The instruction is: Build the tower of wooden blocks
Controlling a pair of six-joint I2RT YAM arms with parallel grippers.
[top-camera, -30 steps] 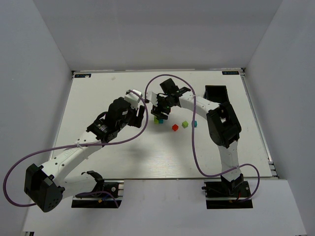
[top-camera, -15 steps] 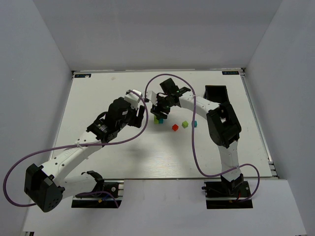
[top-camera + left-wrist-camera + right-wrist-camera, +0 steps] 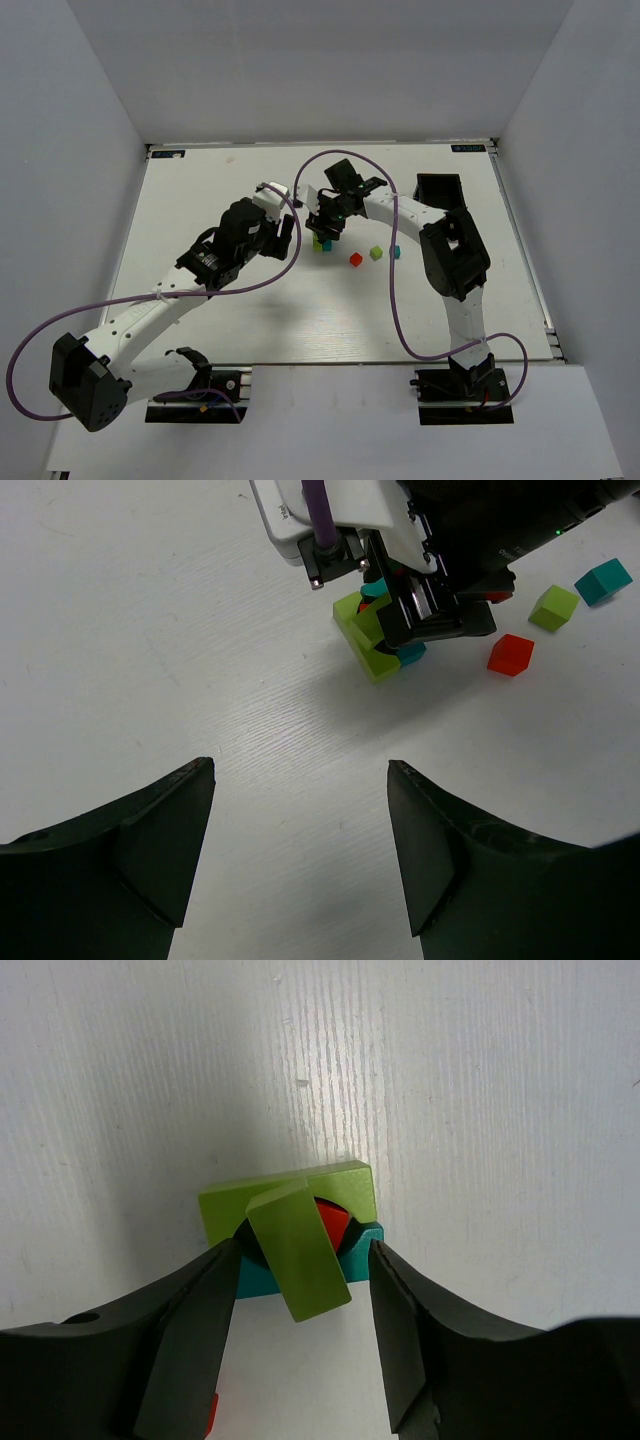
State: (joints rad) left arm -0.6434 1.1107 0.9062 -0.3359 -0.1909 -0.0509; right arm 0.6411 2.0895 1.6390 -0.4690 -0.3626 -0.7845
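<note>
Across the worktop [image 3: 200, 190], shows the left pincer [image 3: 300, 780] parted wide, empty, near the tower [image 3: 372, 658] at mid-worktop. Shows the right pincer [image 3: 303, 1252] astride its top; cannot tell whether gripping. Risks toppling the askew lime block [image 3: 295, 1235] through an uneven squeeze or sideways nudge, spilling the stack toward the red cube [image 3: 511, 654].

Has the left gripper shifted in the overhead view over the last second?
No. The left gripper sits at the same spot relative to the loose red cube and the table's far edge.
</note>
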